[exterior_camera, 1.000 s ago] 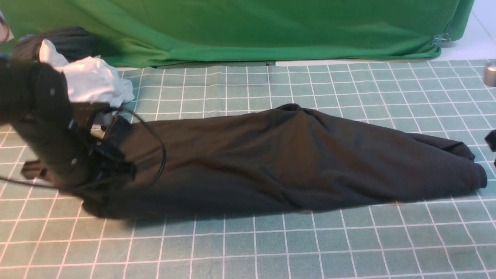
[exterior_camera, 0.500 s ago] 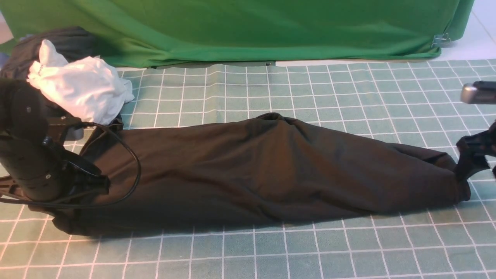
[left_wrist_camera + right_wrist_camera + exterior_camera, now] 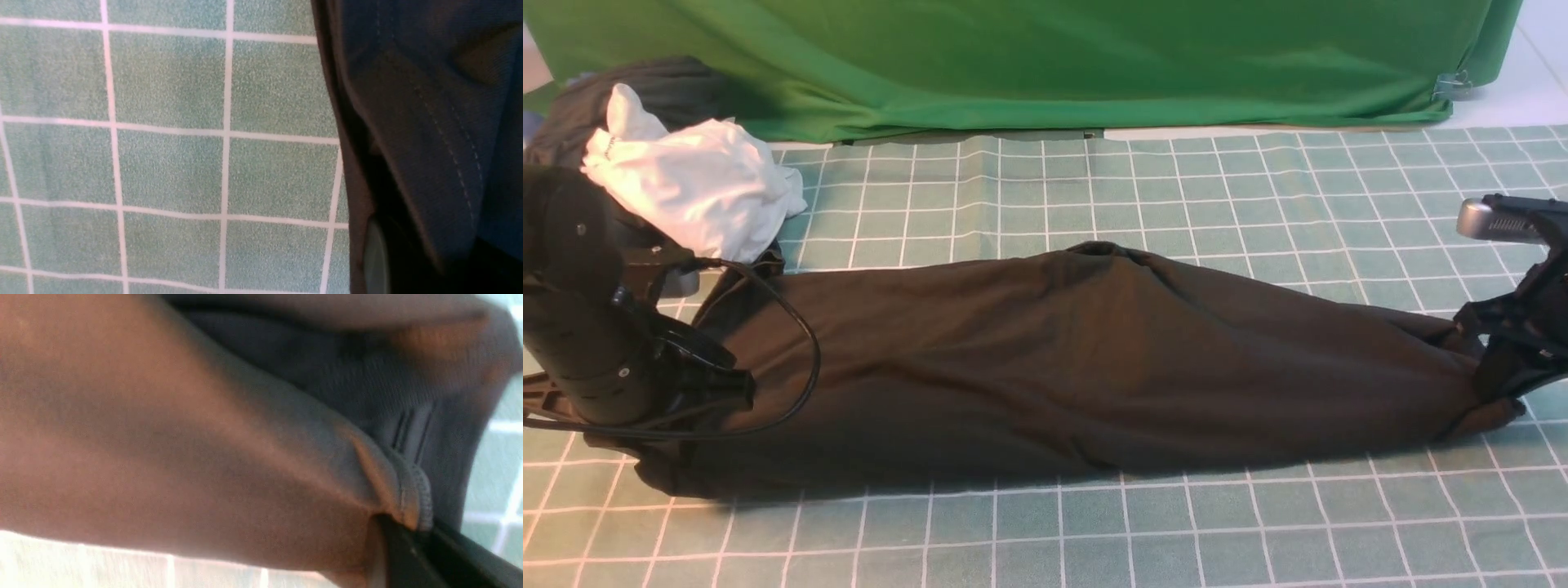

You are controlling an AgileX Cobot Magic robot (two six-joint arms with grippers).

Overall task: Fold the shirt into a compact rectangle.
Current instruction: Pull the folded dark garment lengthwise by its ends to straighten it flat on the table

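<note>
My left end effector (image 3: 723, 385) and right end effector (image 3: 1493, 390) both pinch the shirt (image 3: 1078, 359); I'd lift evenly, holding it taut

The shirt (image 3: 1078, 359), black and gathered into 1 long band, lies across the gridded mat (image 3: 1094, 531), tapering rightward; its right end seems slightly lifted.

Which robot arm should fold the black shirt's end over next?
Probably right: the right end effector pinches the shirt by its narrow end, with only mat around it, while the left end effector holds the wide end, crowded by the white garment.
</note>
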